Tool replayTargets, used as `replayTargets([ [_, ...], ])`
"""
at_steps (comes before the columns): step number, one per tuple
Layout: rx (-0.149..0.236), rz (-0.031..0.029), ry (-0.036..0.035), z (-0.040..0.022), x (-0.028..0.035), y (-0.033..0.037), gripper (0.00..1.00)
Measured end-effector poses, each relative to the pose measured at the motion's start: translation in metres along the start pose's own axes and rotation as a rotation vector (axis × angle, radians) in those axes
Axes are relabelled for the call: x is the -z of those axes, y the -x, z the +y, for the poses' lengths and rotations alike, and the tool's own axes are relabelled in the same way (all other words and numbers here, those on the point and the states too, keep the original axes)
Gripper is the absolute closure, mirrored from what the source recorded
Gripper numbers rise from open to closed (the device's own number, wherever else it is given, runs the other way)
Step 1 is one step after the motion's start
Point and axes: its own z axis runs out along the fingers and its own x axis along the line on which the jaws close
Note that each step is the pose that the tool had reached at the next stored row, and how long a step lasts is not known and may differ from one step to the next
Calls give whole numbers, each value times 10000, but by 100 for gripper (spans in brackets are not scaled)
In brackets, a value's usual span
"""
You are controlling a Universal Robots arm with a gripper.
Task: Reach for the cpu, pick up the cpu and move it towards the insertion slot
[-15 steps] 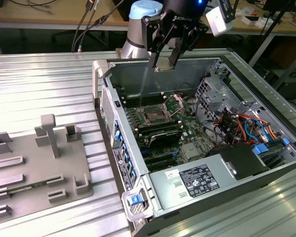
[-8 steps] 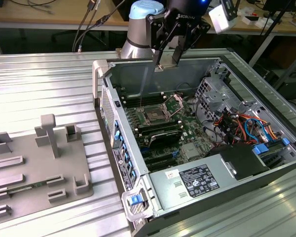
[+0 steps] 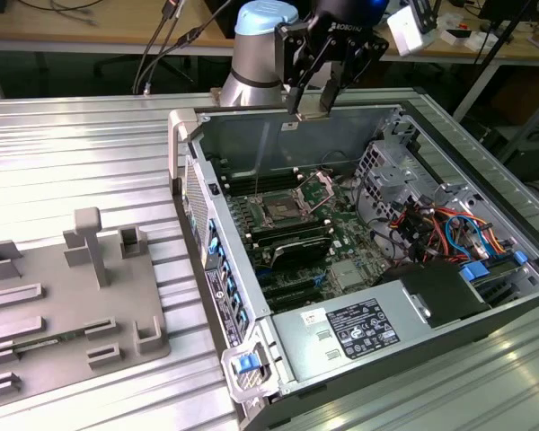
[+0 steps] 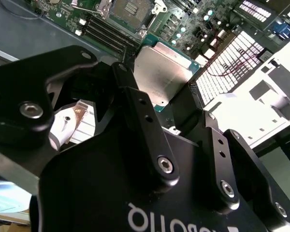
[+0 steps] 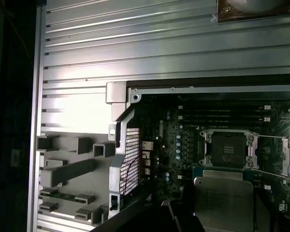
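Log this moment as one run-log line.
gripper: shut on cpu | position: raised above open computer case | insertion slot: empty, frame open | cpu: not yet seated

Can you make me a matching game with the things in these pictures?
Things:
1. cpu
2. insertion slot
3. grey holder tray
4. claw

Where or how:
A. lying on the ribbed metal table, beside the computer case
B. held between the black fingers
C. up above the open case, shut on the chip
D. open and empty on the green board

Pairs: 1-B, 2-D, 3-A, 4-C
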Motion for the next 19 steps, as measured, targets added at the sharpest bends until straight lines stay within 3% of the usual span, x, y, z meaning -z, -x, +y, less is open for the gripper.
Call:
replayTargets([
  [19,1,1,-1,146,7,395,45],
])
